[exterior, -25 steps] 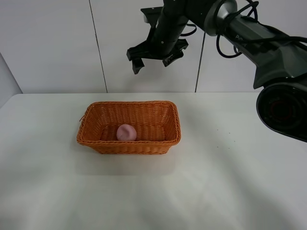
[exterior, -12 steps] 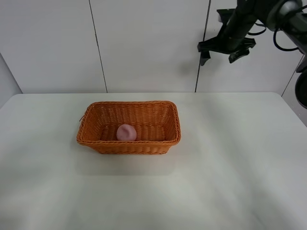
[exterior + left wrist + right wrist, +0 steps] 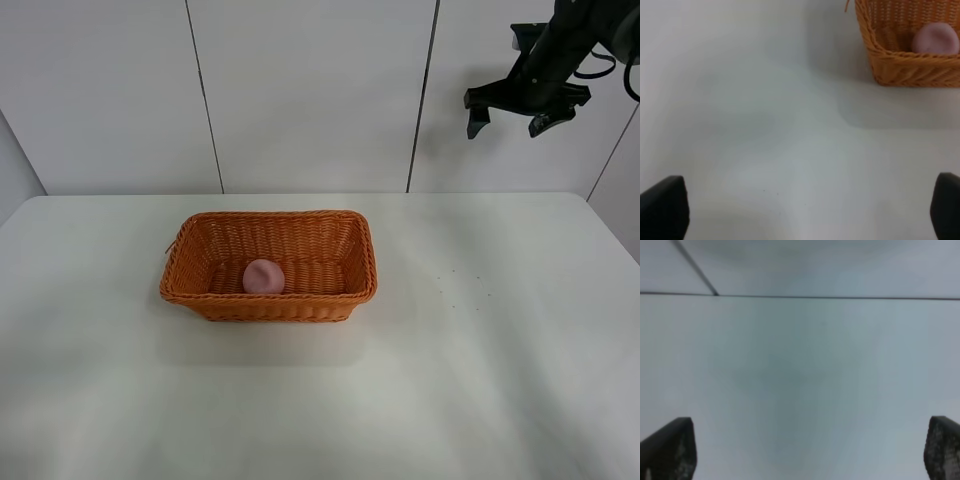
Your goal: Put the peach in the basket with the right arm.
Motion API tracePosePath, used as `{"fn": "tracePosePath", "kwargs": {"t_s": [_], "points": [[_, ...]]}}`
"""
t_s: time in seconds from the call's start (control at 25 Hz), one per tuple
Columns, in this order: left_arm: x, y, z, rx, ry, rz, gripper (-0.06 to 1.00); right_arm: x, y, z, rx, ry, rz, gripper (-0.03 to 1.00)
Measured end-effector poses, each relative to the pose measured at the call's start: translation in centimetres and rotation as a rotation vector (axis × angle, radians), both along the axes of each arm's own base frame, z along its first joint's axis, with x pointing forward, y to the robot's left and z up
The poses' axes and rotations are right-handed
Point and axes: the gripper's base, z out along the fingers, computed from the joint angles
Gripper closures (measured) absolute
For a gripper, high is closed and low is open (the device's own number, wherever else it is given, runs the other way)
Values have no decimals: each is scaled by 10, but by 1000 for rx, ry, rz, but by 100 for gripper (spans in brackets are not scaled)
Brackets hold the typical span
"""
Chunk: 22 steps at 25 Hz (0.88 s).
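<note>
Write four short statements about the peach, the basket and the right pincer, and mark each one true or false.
1. The peach lies inside the basket. True.
2. The right pincer grips the peach. False: it is open and empty, high up and to the right of the basket in the exterior view.
3. The basket is tipped on its side. False: it stands upright on the table.
4. The peach is far smaller than the basket. True.

I see the right arm (image 3: 558,52) cut off at upper right; basket (image 3: 270,305) wall hides part of the peach (image 3: 263,274).
</note>
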Motion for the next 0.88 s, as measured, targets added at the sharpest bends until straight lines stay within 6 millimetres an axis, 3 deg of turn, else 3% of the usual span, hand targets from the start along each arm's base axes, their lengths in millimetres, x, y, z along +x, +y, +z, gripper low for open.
{"fn": "tracePosePath", "kwargs": {"t_s": [0.2,0.36,0.56,0.68,0.88], "points": [[0,0,0,0,0,0,-5,-23,0,19,7,14,1,27],[0,0,0,0,0,0,-5,-65,-1,43,6,40,2,27],[0,0,0,0,0,0,-5,-148,-3,70,5,65,3,27],[0,0,0,0,0,0,-5,-208,-5,72,2,89,7,27],[0,0,0,0,0,0,-5,-310,-7,49,-3,119,27,27]]}}
